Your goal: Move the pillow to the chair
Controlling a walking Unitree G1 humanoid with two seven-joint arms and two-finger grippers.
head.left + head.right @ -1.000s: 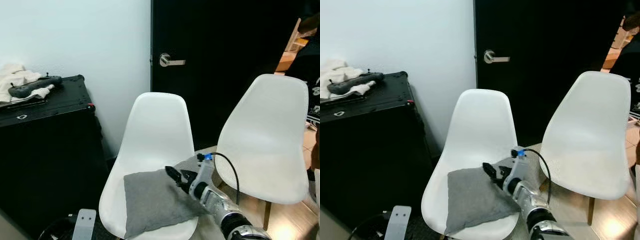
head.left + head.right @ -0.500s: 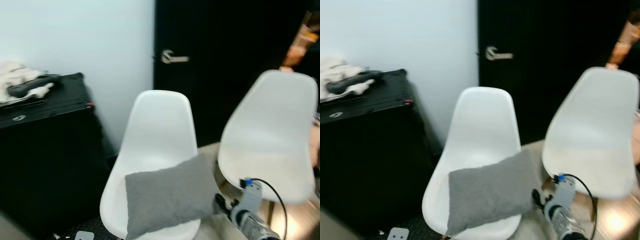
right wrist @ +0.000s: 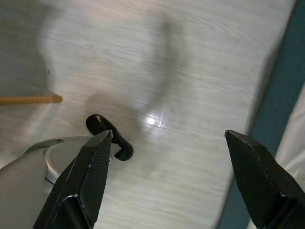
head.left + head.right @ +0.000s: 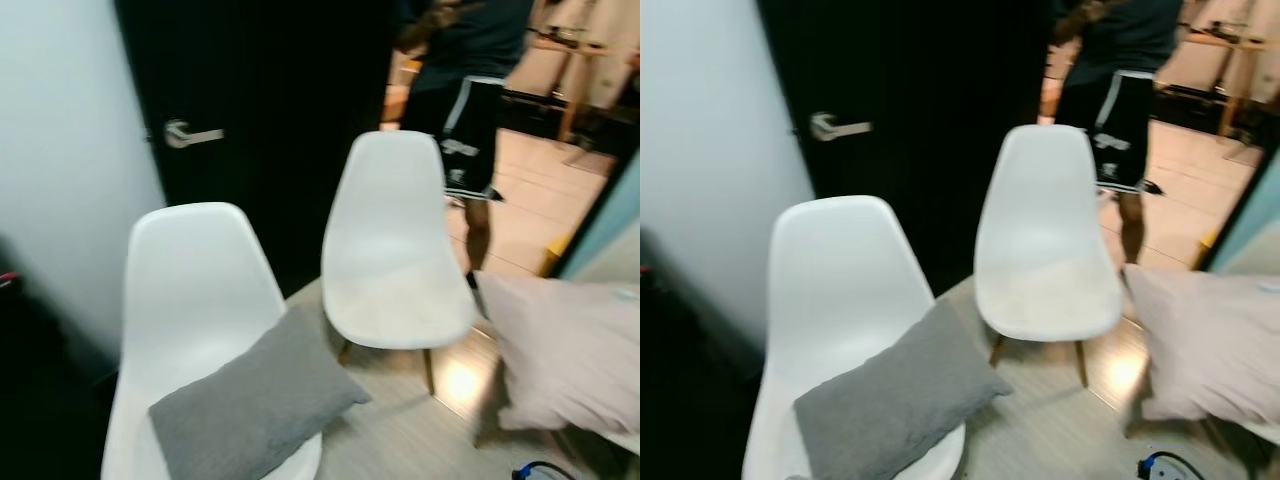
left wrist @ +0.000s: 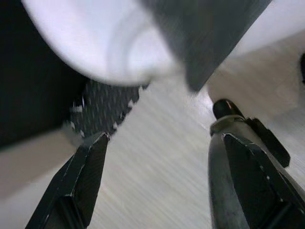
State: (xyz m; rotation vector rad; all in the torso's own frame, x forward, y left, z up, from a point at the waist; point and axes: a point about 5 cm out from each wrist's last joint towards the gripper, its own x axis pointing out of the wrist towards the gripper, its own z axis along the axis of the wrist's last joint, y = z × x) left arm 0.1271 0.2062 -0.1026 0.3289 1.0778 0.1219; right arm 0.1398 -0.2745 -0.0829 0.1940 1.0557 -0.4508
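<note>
Pillow on the near chair, both grippers empty

Left eye view shows the grey pillow (image 4: 255,405) lying across the seat of the near white chair (image 4: 190,300), one corner hanging over the right edge toward the floor. By the look of it the placing is done; doing this step well now means drawing the arms clear without brushing that overhanging corner, since the soft cushion could slide off the smooth seat.

The left gripper (image 5: 164,179) hangs low beside the chair, fingers spread wide and empty, with the seat's edge and the pillow's corner ahead of it. The right gripper (image 3: 174,179) is likewise spread and empty over pale wood-grain floor.

The pillow is coarse woven fabric, plump and rectangular. Both chairs are glossy moulded shells; the second chair (image 4: 395,240) has wooden legs. A pale pink cushion (image 4: 565,350) lies to the right, and a person (image 4: 470,90) stands by the dark door (image 4: 270,110)
</note>
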